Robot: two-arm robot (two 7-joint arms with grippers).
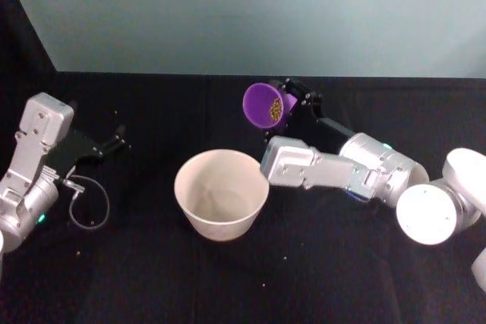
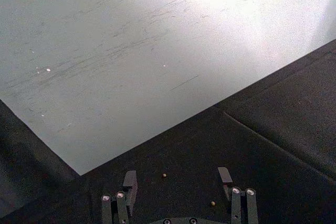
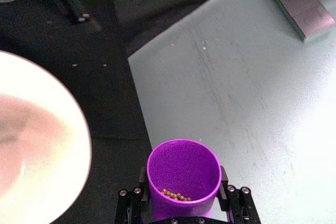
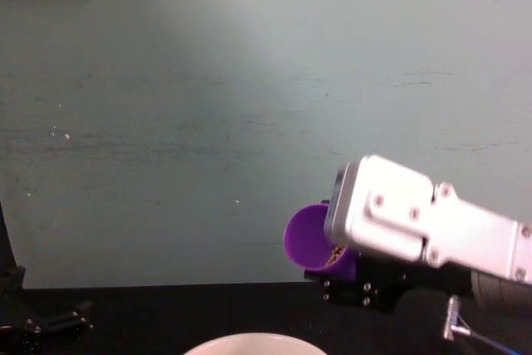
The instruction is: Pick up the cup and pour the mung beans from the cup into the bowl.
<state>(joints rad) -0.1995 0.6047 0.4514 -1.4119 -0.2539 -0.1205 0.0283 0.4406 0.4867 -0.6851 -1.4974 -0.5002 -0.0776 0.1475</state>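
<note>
My right gripper is shut on the purple cup, holding it in the air just behind and to the right of the bowl. The cup is tilted with its mouth toward the bowl. A few mung beans lie against its lower inside wall. In the right wrist view the cup sits between the black fingers, with the bowl's pale rim off to the side. The bowl's inside looks bare. The chest view shows the cup above the bowl's rim. My left gripper rests open at the far left.
Black cloth covers the table, with a few stray beans on it. A thin cable loop lies beside the left arm. A pale wall stands close behind the table. A grey block is fixed to that wall.
</note>
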